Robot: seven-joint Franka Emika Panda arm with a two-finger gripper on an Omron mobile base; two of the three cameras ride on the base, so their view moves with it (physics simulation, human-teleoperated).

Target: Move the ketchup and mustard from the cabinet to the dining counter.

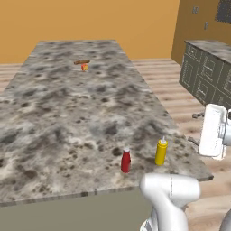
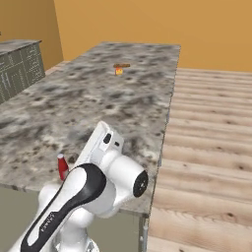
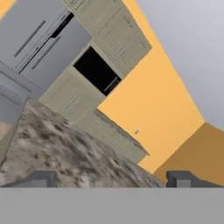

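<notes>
The ketchup (image 1: 126, 161), a small red bottle with a white cap, stands upright near the front edge of the dining counter (image 1: 67, 103). To its right, about a hand's width away, the taller yellow mustard (image 1: 161, 152) stands upright too. In the right base view the ketchup (image 2: 62, 167) peeks out left of my arm, which hides the mustard. My gripper (image 1: 196, 128) hovers high above the counter, beyond the mustard and apart from it. In the hand view its fingertips (image 3: 43, 178) stand wide apart, so the gripper (image 3: 112, 179) is open and holds nothing.
A tiny red-and-brown food item (image 1: 83, 64) lies far back on the counter. Low olive-grey base cabinets (image 1: 207, 74) line the right wall. Wooden floor (image 2: 211, 147) runs along the island's side. Olive-grey cabinet fronts (image 3: 118, 39) and a dark opening (image 3: 96, 70) show across the room.
</notes>
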